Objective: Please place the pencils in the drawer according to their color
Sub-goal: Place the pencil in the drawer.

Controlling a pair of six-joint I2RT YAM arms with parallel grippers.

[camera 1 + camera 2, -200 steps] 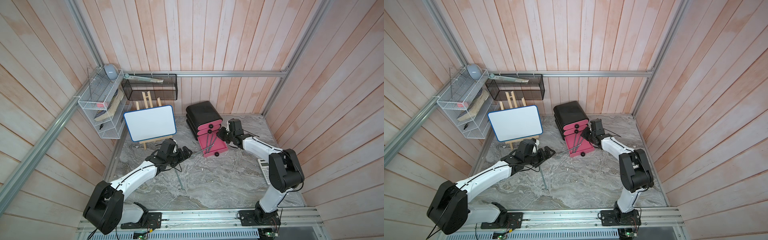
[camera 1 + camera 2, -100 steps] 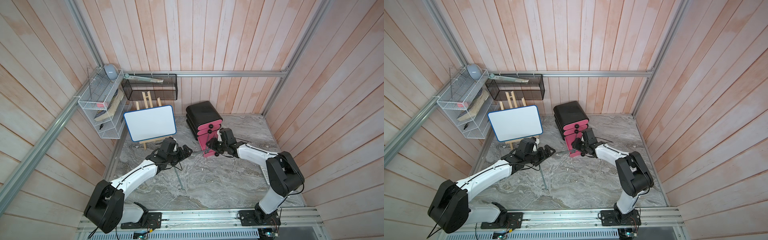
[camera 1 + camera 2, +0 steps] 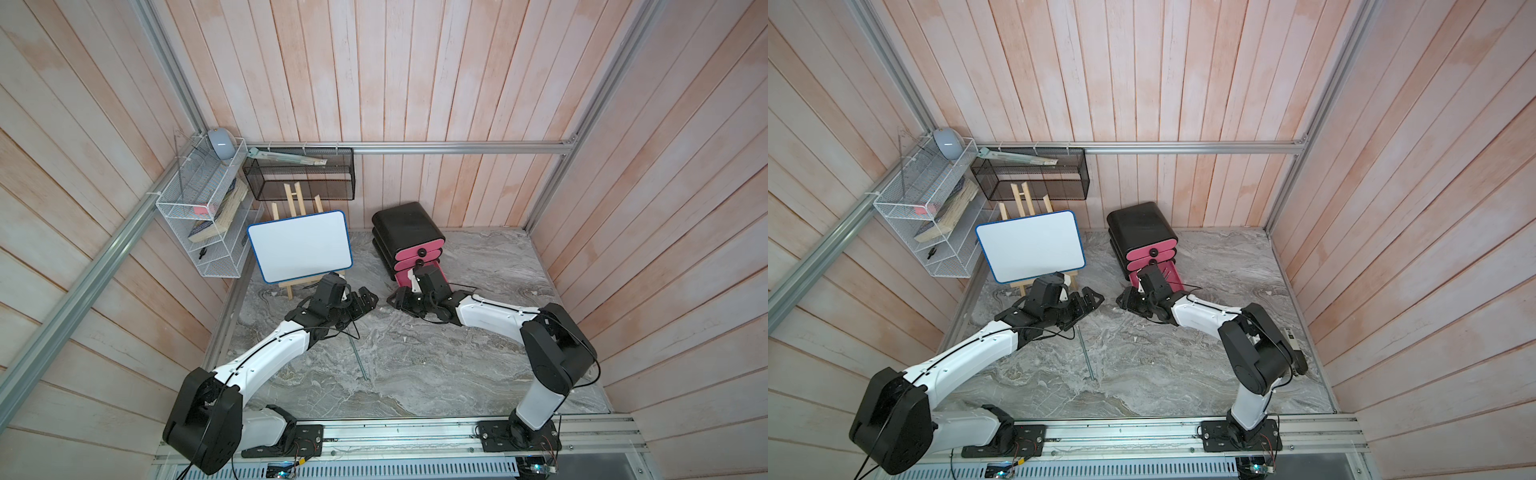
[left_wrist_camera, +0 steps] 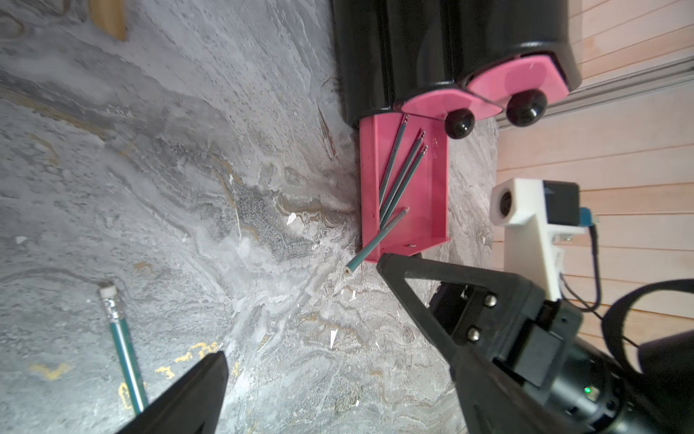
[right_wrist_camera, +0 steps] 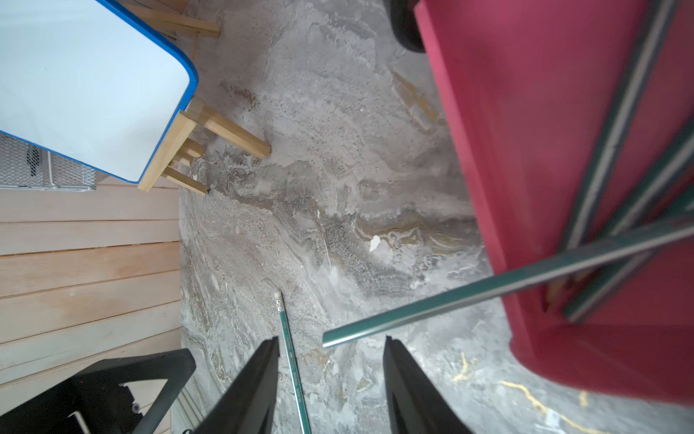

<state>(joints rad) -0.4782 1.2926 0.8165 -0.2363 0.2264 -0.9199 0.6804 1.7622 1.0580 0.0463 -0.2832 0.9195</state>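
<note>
Nothing is being held by the wide-open left gripper [image 4: 300, 306] or the half-open right gripper [image 5: 332, 340]. A seemingly light, stiff, slippery teal pencil [image 3: 360, 358] is lying near the tabletop's [image 3: 478, 374] middle and is best taken mid-shaft; another pencil [image 4: 376, 240] is overhanging the drawer tray [image 4: 435, 180].

Lab test cell, I judge, dressed as a study corner. Plank walls [image 3: 374, 83] on aluminium framing [image 3: 457, 147], marble-look tabletop [image 3: 415, 374]. My left arm [image 3: 266, 361] and right arm [image 3: 498, 311] bolt to a rail [image 3: 395, 432] at 6 o'clock. Whiteboard [image 3: 301, 245] on an easel [image 3: 297, 195] and wire shelves [image 3: 199, 232] at 10 o'clock.

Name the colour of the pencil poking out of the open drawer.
Teal-green pencil, clearest in the right wrist view.
</note>
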